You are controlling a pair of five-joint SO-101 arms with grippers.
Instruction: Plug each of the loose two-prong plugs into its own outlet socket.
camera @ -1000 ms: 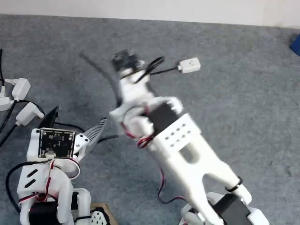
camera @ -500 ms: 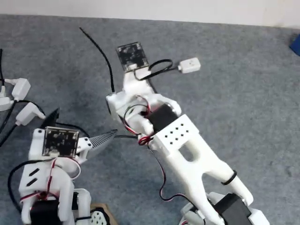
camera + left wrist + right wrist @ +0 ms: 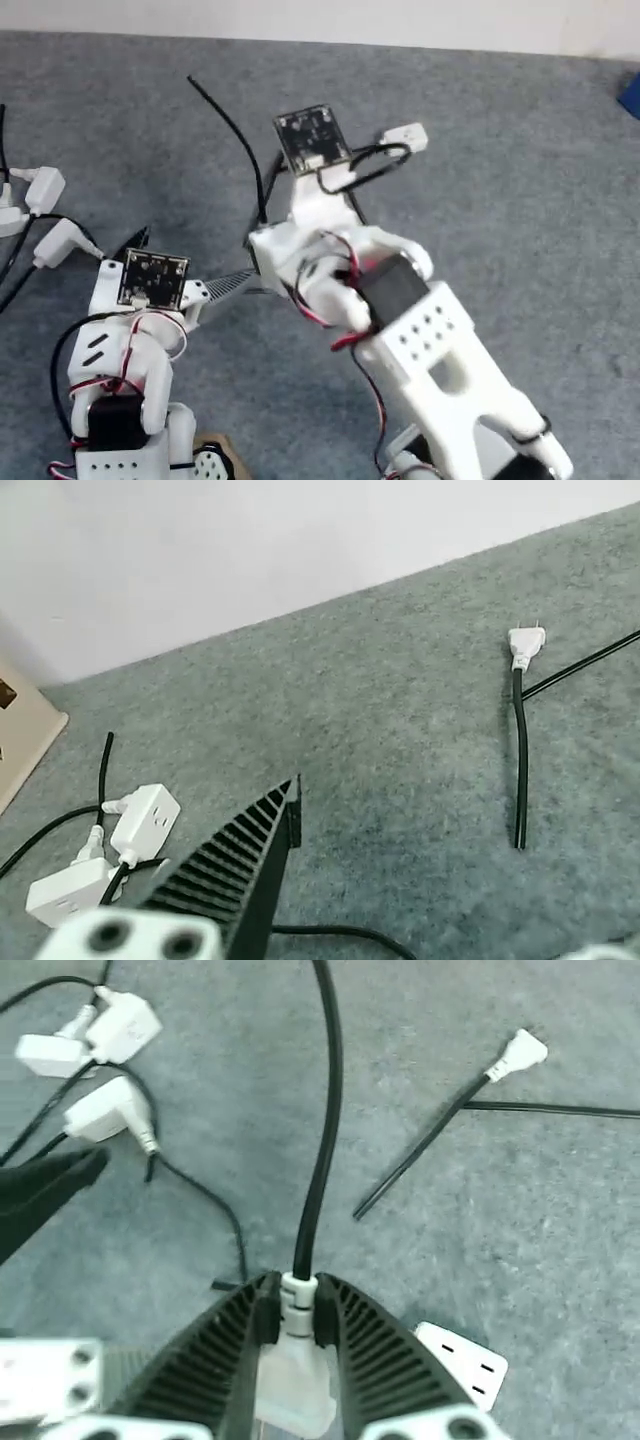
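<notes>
Right wrist view: right gripper (image 3: 290, 1325) clamps a white two-prong plug (image 3: 290, 1385) on black cord (image 3: 325, 1110), a white square outlet socket (image 3: 455, 1360) just beside; left gripper (image 3: 195, 255) gapes near clustered white sockets (image 3: 120, 1025).

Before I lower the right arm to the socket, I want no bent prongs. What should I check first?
1. Plug clamped between the right fingers: ok.
2. Prongs lined up with the socket: cannot tell, the fingers hide them.
3. Socket slots face up and are uncovered: ok.
4. Held cord clear of the second plug: ok.
5. Left gripper open, empty and away from the socket: ok.
</notes>
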